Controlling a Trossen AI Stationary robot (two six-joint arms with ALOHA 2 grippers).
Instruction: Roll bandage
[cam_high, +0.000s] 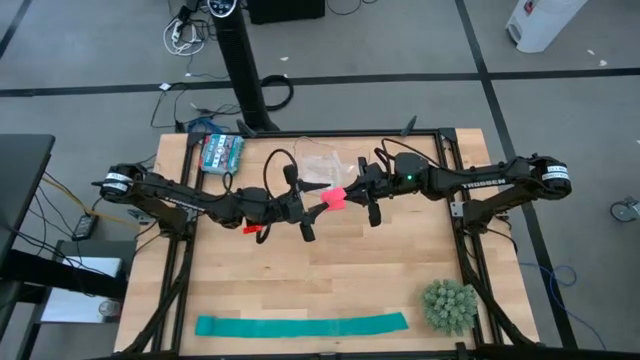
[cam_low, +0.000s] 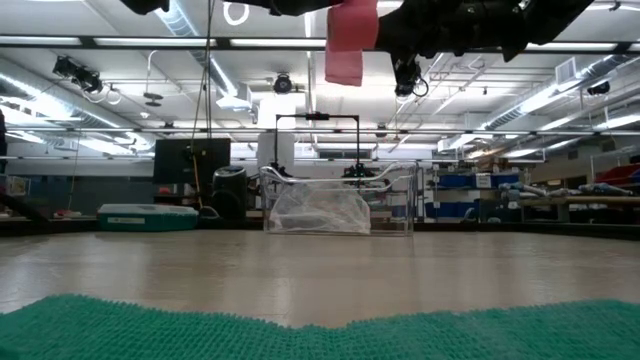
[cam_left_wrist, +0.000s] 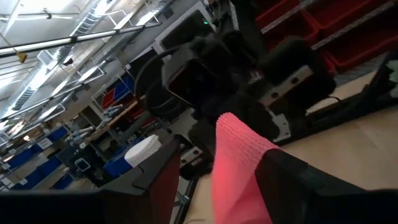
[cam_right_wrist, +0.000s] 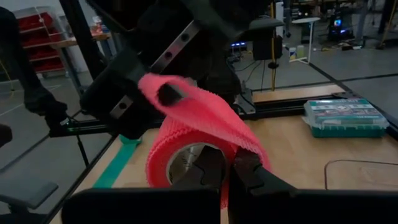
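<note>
Pale wood forms the table (cam_high: 330, 270), above whose middle both arms are raised and the bandage (cam_high: 333, 197) is held in the air between the two pincers. The rolling step is judged to be under way: a roll with a loose flap is seen in the right wrist view, carried well clear of the board. The right gripper (cam_right_wrist: 227, 171) is pressed together on the roll's edge, its fingertips pinching the fabric at the rim of the hollow core. The left gripper (cam_high: 305, 212) stands spread just beside the roll, with the free tail of the bandage lying against one of its fingers (cam_left_wrist: 298, 186); whether the tail is actually clamped cannot be told. For the next move, the tail is judged to need drawing taut and laying round the roll while the roll is kept pinched, so that the turns do not slacken.

The bandage is pink-red, soft and ribbed, wound into a short open-centred roll with one flap hanging loose. In the low view it dangles high above the table.
</note>
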